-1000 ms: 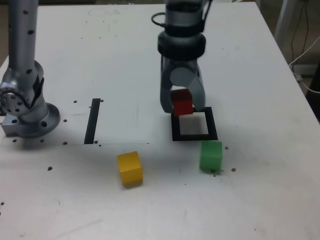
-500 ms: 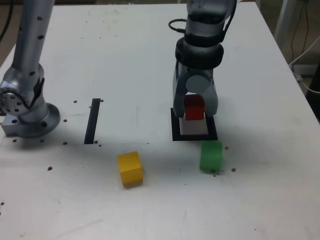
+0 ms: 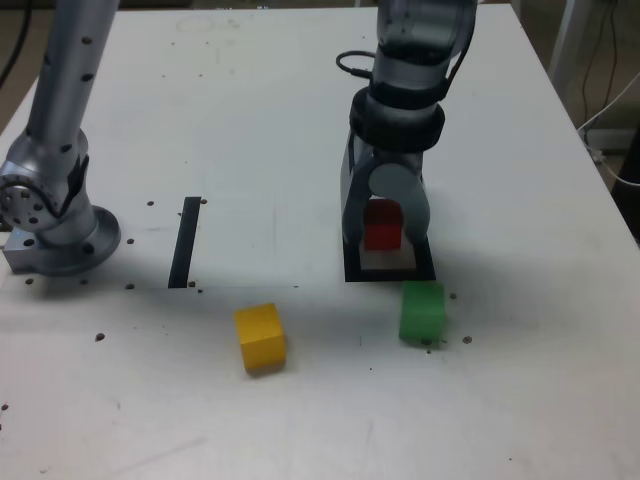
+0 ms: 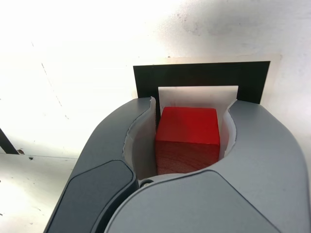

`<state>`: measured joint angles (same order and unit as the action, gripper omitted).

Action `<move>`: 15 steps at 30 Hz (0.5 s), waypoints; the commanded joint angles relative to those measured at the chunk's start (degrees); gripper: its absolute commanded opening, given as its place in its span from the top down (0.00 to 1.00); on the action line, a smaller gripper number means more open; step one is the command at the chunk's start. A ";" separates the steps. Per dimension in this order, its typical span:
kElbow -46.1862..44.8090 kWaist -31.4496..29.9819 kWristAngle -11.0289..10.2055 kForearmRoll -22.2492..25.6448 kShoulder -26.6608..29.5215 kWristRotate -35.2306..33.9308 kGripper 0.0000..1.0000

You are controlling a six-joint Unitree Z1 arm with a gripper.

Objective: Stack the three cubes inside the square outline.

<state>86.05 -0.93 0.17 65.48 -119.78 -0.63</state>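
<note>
Red cube square to outline

Red cube matt wood grain; pincer smooth plastic.

One cube is sitting between the fingers, over the square outline. A second cube is lying just in front of them, a third further toward the exterior view's left.
</note>
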 commanded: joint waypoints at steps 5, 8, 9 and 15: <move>0.17 -0.13 0.05 0.09 -1.11 -0.07 0.79; 0.19 -0.13 0.14 0.24 -1.31 -0.07 0.72; 0.18 -0.13 0.17 0.27 -1.34 -0.07 0.67; -0.25 -0.13 -0.29 0.90 -0.69 -0.07 0.11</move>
<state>86.09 -0.93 0.13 65.87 -120.84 -0.63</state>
